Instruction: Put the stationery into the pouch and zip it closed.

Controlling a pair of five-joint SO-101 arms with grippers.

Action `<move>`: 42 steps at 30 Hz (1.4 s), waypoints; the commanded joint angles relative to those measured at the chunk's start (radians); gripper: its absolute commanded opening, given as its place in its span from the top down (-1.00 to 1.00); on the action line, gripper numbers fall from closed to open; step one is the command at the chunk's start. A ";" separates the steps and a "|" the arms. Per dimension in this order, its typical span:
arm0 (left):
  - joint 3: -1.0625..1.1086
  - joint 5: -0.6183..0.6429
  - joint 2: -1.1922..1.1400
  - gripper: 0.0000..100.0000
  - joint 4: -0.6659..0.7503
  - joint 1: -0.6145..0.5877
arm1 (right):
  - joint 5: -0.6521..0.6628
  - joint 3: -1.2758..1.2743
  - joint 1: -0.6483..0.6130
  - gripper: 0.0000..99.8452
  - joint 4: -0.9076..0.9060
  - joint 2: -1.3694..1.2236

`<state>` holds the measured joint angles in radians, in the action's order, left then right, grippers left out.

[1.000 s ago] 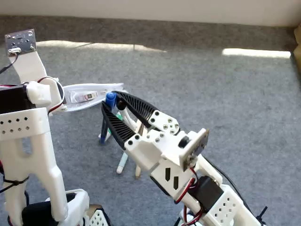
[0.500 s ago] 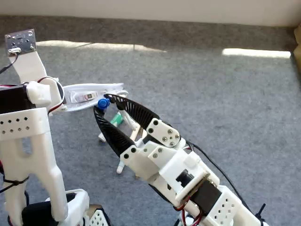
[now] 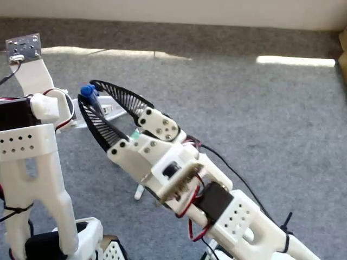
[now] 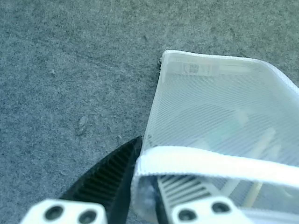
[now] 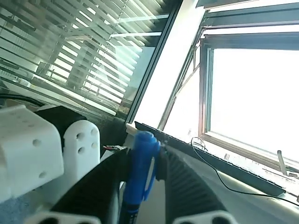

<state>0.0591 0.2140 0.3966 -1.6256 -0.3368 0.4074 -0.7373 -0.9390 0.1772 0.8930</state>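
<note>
Blue pen (image 3: 87, 90) sits clamped in the right tool (image 3: 88, 98), lifted above the grey table (image 3: 260, 108), near the mesh pouch (image 4: 210, 102). Left tool (image 4: 149, 182) pinches the pouch's white rim. White pen (image 3: 140, 190) lies on the table under the right arm.

Stretching grey carpet (image 3: 260, 119) across the table, catching sun patches (image 3: 295, 60) below a pale wall (image 3: 190, 11). Glowing with daylight through a window (image 5: 252, 93), hanging blinds (image 5: 60, 42) beside it, above a sill (image 5: 243, 161).
</note>
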 commanded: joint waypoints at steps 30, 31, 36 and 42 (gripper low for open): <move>0.005 -0.006 -0.013 0.99 0.014 0.001 | 0.011 -0.139 0.068 0.98 0.021 -0.160; 0.005 -0.006 -0.013 0.99 0.014 0.001 | 0.011 -0.147 0.068 0.98 0.019 -0.159; 0.005 -0.006 -0.013 0.99 0.014 0.001 | 0.009 -0.170 0.068 0.93 -0.122 -0.084; 0.005 -0.006 -0.013 0.99 0.014 0.001 | 0.008 -0.170 0.070 0.77 -0.337 0.028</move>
<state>0.0591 0.2140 0.3966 -1.6256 -0.3368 0.4120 -0.9198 -0.8853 -0.1020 0.8439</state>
